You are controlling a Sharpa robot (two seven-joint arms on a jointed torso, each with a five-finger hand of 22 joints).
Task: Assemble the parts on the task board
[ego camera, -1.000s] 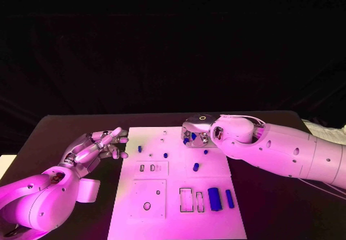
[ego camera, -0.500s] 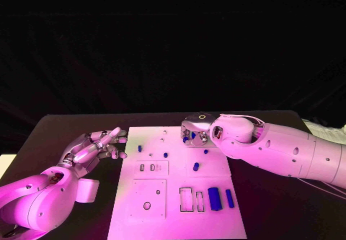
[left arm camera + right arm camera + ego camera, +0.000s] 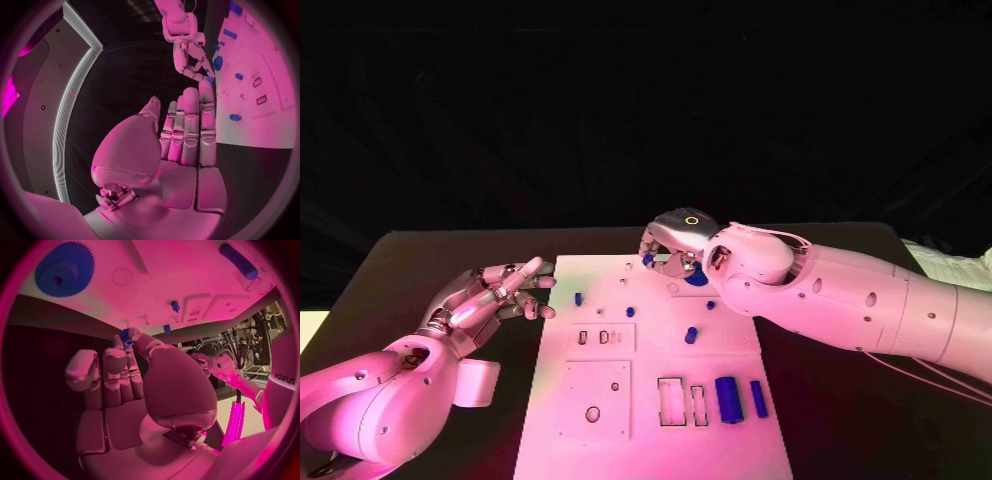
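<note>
Right hand (image 3: 678,243) is over the far edge of the white task board (image 3: 733,440), fingers pointing down. In the right wrist view its fingertips pinch a small blue toothed part (image 3: 125,335), so it's clamped on that piece. A big blue gear (image 3: 64,268) lies flat on the board, apart from those fingers.

Left hand (image 3: 495,292) sits off the board's left edge above the black table (image 3: 430,260), fingers (image 3: 190,125) straight and side by side, holding nothing, touching nothing.

Loose parts on the board: a small blue peg (image 3: 578,298) near the left edge, another small one (image 3: 630,311) toward the middle, an oblong piece (image 3: 691,335) right of centre, and a tiny one (image 3: 711,305) close under the right arm. Near side of the board, a thick blue cylinder (image 3: 728,398) lies next to a thinner blue rod (image 3: 759,398), both just right of the rectangular slots (image 3: 672,400).
</note>
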